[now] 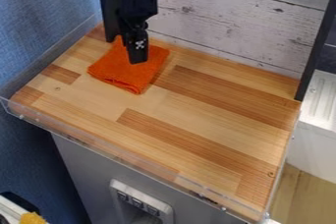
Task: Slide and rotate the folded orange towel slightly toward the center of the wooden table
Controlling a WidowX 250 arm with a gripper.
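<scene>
A soft, bright-orange fabric cloth (121, 73) is lying loosely folded on the light-and-dark striped wooden worktop (203, 115), towards the worktop's rear left corner. The black two-finger gripper (138, 61) is hanging over that same part of the worktop, its tip overlapping the cloth in the view; whether it is touching, I cannot tell. I also cannot tell whether the jaws are standing wide or narrow, or whether they are pinching any fabric.

Working well with such a limp cloth is probably calling for a low, gentle approach, with the jaws straddling a raised fold and closing on several layers instead of skimming the top one. Pressing hard on the worktop would risk sliding or bunching the cloth.

A black upright post (107, 9) is standing at the worktop's rear left, and a whitewashed plank wall (230, 24) is running behind the worktop. A clear plastic rim (121, 157) is edging the worktop's front, and a white, ribbed basin (322, 93) is sitting beyond its right side.
</scene>
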